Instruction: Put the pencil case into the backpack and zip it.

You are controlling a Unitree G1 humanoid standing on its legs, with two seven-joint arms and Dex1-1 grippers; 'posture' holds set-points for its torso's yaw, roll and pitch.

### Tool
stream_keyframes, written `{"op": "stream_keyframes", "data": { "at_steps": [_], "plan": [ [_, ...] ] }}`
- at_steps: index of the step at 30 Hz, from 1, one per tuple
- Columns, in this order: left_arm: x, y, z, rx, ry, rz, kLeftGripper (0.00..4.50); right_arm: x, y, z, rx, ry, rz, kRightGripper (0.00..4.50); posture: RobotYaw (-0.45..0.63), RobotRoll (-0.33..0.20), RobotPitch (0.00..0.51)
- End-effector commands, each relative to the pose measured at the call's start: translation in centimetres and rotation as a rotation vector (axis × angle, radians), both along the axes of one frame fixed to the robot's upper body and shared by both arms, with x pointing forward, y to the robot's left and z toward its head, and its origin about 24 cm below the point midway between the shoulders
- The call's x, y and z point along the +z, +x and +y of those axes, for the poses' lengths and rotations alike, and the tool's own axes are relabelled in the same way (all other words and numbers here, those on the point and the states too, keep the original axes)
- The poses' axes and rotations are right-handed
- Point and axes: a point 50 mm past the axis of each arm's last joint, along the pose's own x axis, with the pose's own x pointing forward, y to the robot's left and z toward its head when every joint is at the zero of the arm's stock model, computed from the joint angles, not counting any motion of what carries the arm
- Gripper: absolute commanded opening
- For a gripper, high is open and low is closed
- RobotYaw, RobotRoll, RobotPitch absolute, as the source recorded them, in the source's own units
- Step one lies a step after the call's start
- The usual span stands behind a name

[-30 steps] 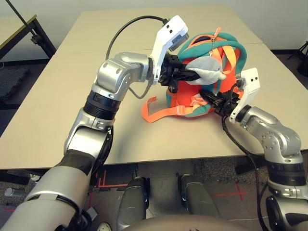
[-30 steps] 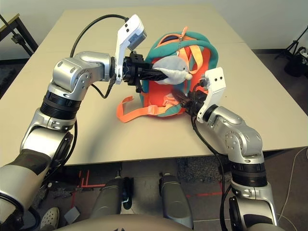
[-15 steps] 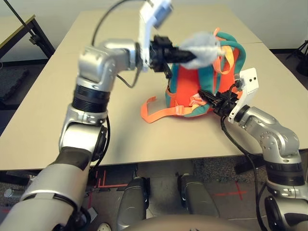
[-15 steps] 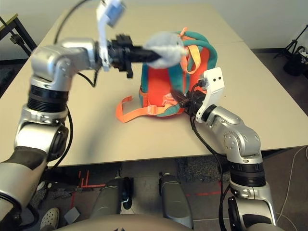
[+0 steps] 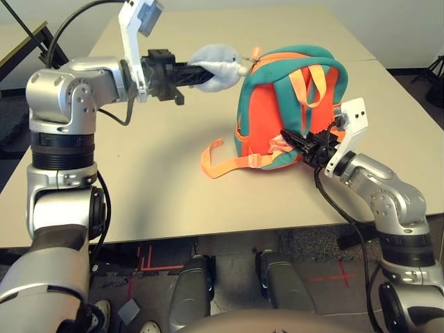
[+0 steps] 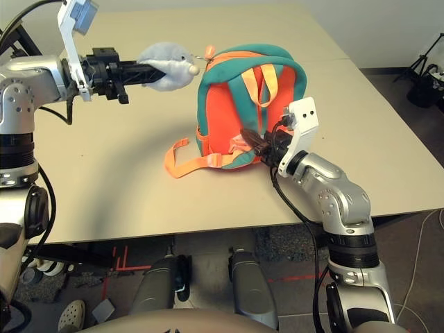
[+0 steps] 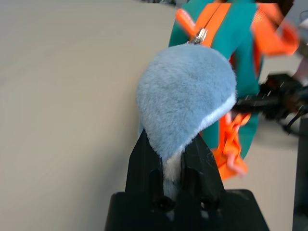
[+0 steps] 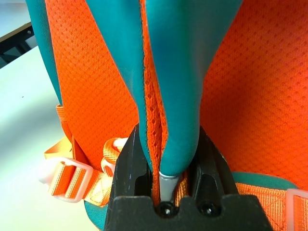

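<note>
Zipping: the step in hand, by my reading; the left gripper [image 5: 196,69] draws the plush toy [image 5: 216,57], which hangs on the zip pull, out toward the table's left edge.
Left jaws: narrow, pinched on the toy's tail end; in the left wrist view the grey fur bulges out past the black fingers [image 7: 144,159].
Right jaws: narrow, clamped on a teal strap [image 8: 178,91] low on the backpack [image 5: 277,118], on the side facing the near edge.
Backpack: upright about mid-table, nearer the right edge than the left, straps toward the robot; a loose orange strap [image 5: 225,161] loops on the table [image 5: 139,187] on its left.
Pencil case: I see it nowhere on the table; I judge it is inside the backpack, but cannot confirm it.
Zip: the pull sits at the top of the backpack on its left side, just beside the toy's nose; how much of the zip is closed I cannot tell.
Doing it well: pull along the zip's curve, not straight away from the bag, so the slider runs instead of tipping the backpack.
Anchor: the right grip should hold firm and low, opposing the pull.
Risk: the soft toy may slip from the jaws, or the bag may tilt leftward.
</note>
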Motion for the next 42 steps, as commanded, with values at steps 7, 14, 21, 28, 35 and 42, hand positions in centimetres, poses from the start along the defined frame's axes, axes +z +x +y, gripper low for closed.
{"op": "stream_keyframes", "data": {
  "at_steps": [7,14,21,28,35,42],
  "plan": [
    [-7.8,0.1,2.0,0.118,0.185,0.192,0.13,-1.5,0.2,0.0,0.004,-0.032,0.075,0.79,-0.1,0.0,0.114],
    [-12.8,-0.1,0.9,0.071,0.265,0.295,0.13,-1.4,0.1,0.0,0.004,-0.034,0.071,0.79,-0.11,0.0,0.114],
    [-15.6,-0.9,-0.6,-0.067,0.318,0.404,0.13,-1.4,0.1,0.0,-0.001,-0.035,0.072,0.79,-0.12,0.0,0.115],
    [-15.9,-0.8,-1.1,-0.118,0.325,0.426,0.13,-1.4,0.0,0.1,-0.001,-0.035,0.071,0.79,-0.12,0.0,0.117],
    [-12.6,1.1,-1.9,-0.042,0.136,0.286,1.21,-1.1,-0.1,0.0,-0.004,-0.032,0.064,0.79,-0.13,0.0,0.123],
    [-11.2,0.8,-2.4,-0.058,0.08,0.26,4.04,-0.1,-0.4,-0.5,0.0,-0.019,0.054,1.86,-0.12,0.0,0.128]
  ]
}}
